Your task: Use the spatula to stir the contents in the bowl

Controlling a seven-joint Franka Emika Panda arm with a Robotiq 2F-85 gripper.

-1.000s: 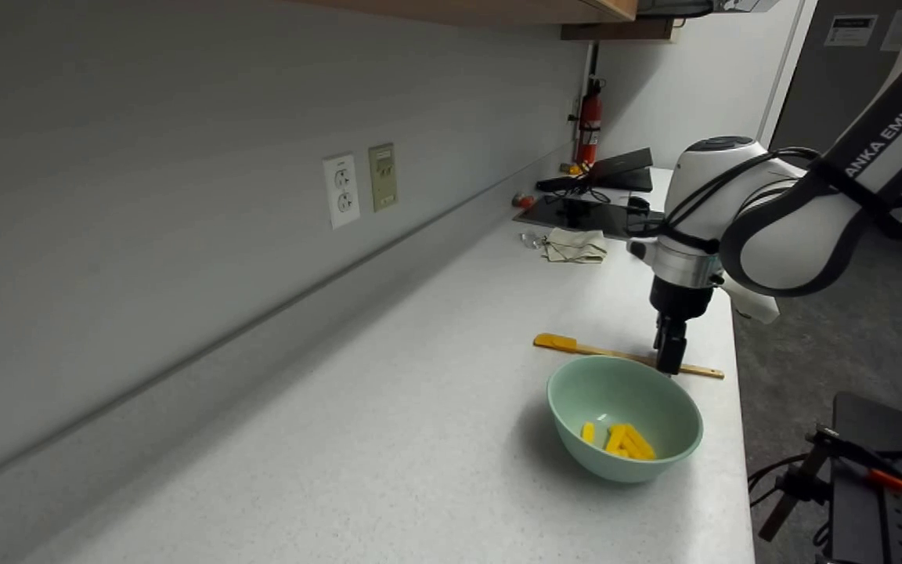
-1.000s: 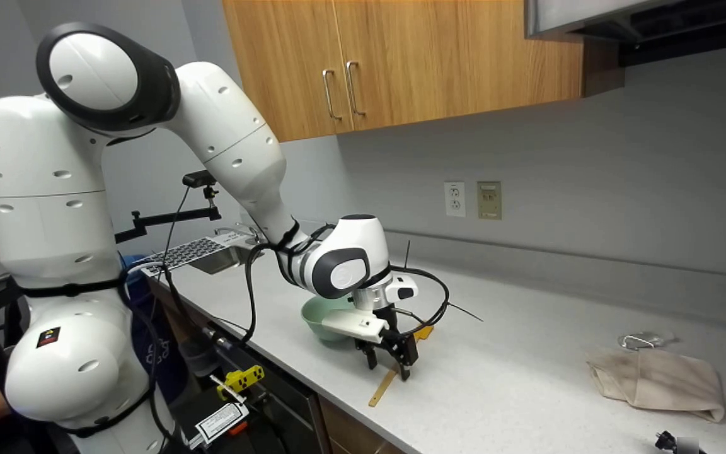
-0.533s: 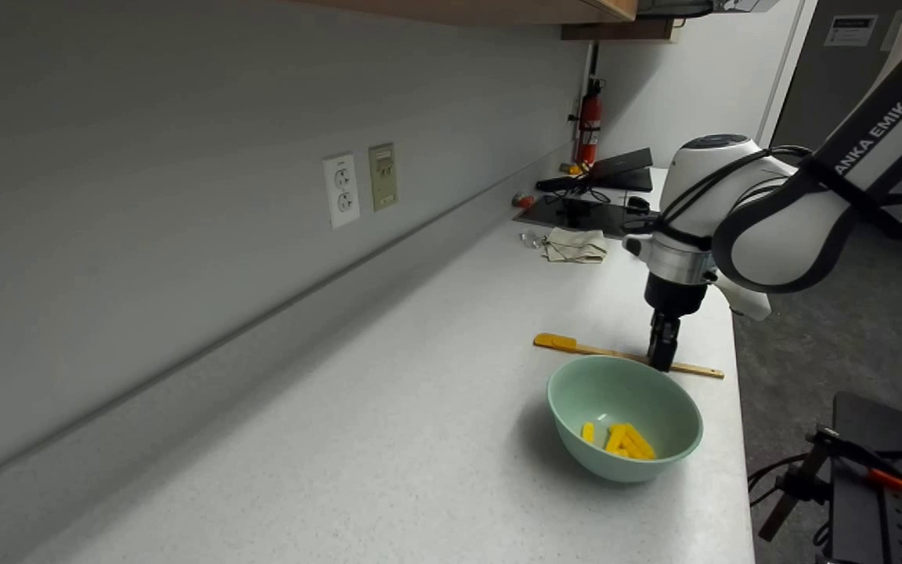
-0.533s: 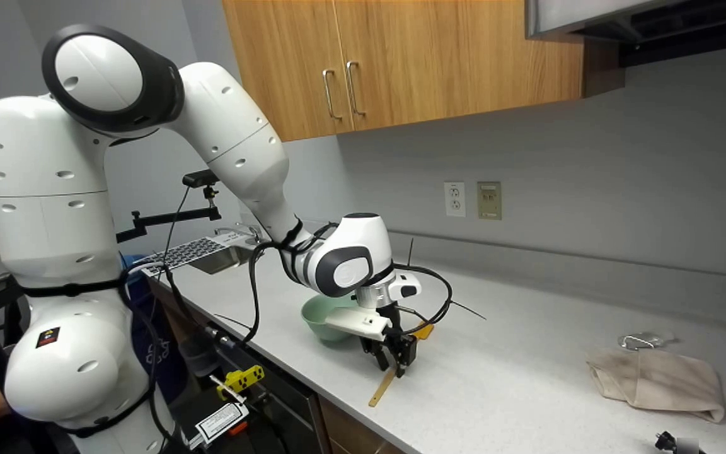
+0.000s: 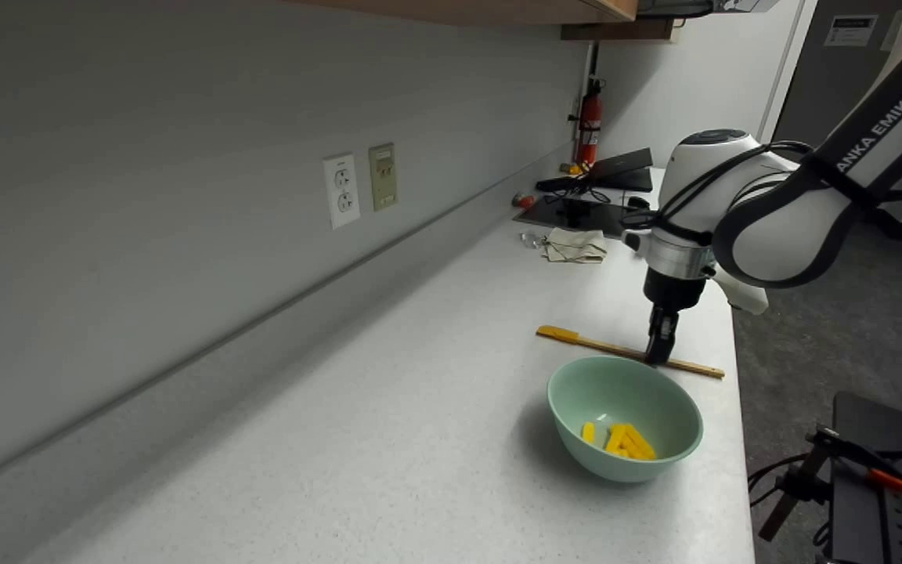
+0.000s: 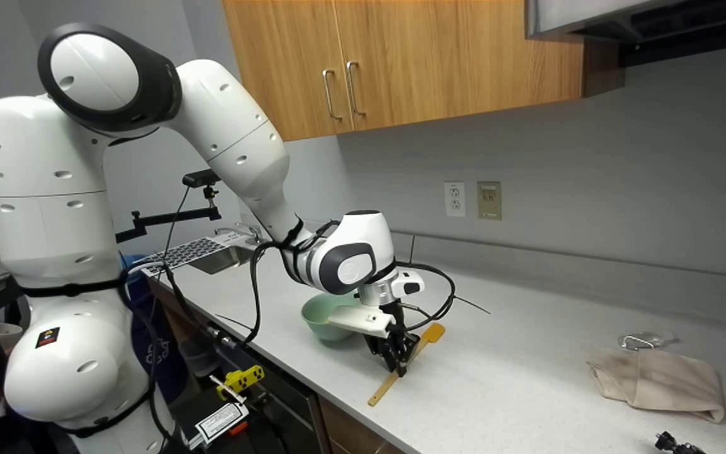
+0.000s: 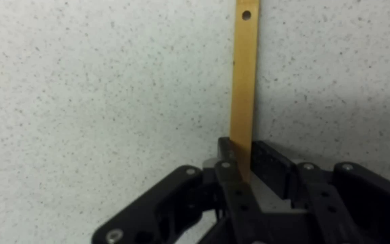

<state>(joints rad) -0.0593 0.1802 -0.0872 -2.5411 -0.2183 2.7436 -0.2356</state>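
Note:
My gripper (image 7: 240, 149) is shut on the spatula (image 7: 244, 74), one finger on each side of its flat wooden handle. The handle's end with the hole sticks out beyond the fingertips in the wrist view. In both exterior views the gripper (image 5: 658, 357) points down at the counter close beside the bowl, and the spatula's yellow end (image 6: 433, 332) lies off toward the wall. The mint-green bowl (image 5: 623, 384) stands upright on the counter, apart from the gripper. Its contents, several bright yellow pieces (image 5: 629, 442), lie on the bottom; the arm partly hides the bowl (image 6: 324, 315) in an exterior view.
A folded cloth (image 6: 659, 381) and a small clear item (image 6: 643, 340) lie farther along the white counter (image 5: 388, 439). Wooden cabinets (image 6: 432, 57) hang above it. A wall runs behind, and the counter's front edge is close to the bowl. A black cooktop (image 5: 576, 213) is farther off.
The gripper's fingers have come together on the spatula's handle. The spatula has turned a little, its yellow end shifting away from the bowl. Bowl and yellow pieces have stayed put.

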